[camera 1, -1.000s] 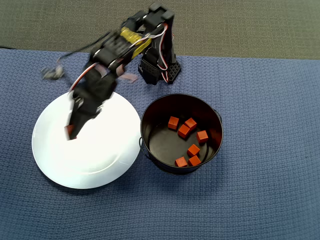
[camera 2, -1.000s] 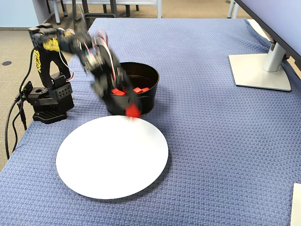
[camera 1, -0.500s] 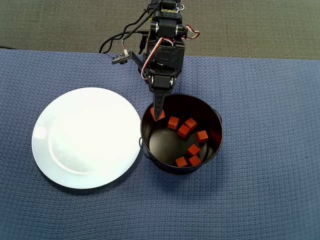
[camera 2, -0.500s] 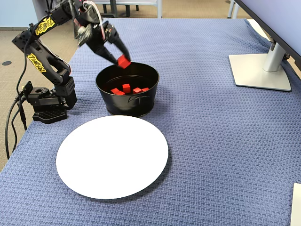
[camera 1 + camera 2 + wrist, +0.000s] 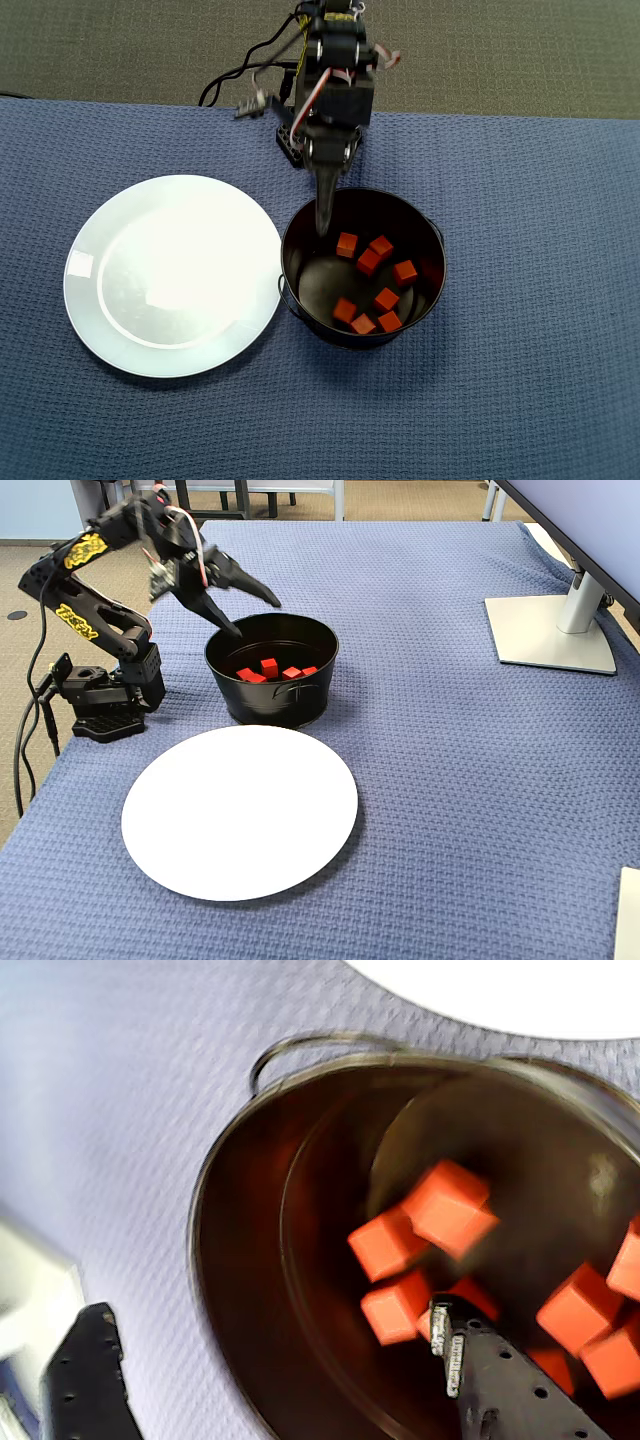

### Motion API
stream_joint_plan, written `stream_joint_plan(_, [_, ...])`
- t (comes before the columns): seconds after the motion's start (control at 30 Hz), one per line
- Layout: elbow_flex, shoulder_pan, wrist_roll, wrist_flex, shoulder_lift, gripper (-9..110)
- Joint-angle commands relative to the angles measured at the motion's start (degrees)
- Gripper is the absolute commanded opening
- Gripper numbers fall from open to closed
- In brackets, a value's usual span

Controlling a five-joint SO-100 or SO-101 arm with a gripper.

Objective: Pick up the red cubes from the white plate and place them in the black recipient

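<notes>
Several red cubes (image 5: 368, 262) lie inside the black pot (image 5: 318, 280); they also show in the wrist view (image 5: 445, 1205) and the fixed view (image 5: 268, 668). The white plate (image 5: 170, 275) sits left of the pot in the overhead view and is bare. My gripper (image 5: 253, 615) is open and empty. It hangs over the pot's rim on the arm's side (image 5: 323, 215). In the wrist view (image 5: 268, 1312) one finger (image 5: 85, 1370) is outside the pot over the cloth and the other finger (image 5: 470, 1360) is over the cubes.
Blue woven cloth (image 5: 540, 380) covers the table. The arm's base (image 5: 100, 705) and cables (image 5: 230, 85) are at the table's edge behind the pot. A monitor stand (image 5: 550, 630) is at the far right in the fixed view.
</notes>
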Motion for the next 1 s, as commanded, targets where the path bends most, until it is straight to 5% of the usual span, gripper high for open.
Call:
stream_joint_plan(0.0, [-4.22, 1.58, -1.23, 7.91, 10.28, 20])
stream_joint_plan(0.23, [-1.14, 12.39, -5.36, 19.42, 22.94, 0])
stream_joint_plan(0.63, [38.06, 26.37, -14.06, -3.87, 29.53, 0])
stream_joint_plan(0.97, [50.80, 26.81, -16.08, -8.09, 30.41, 0])
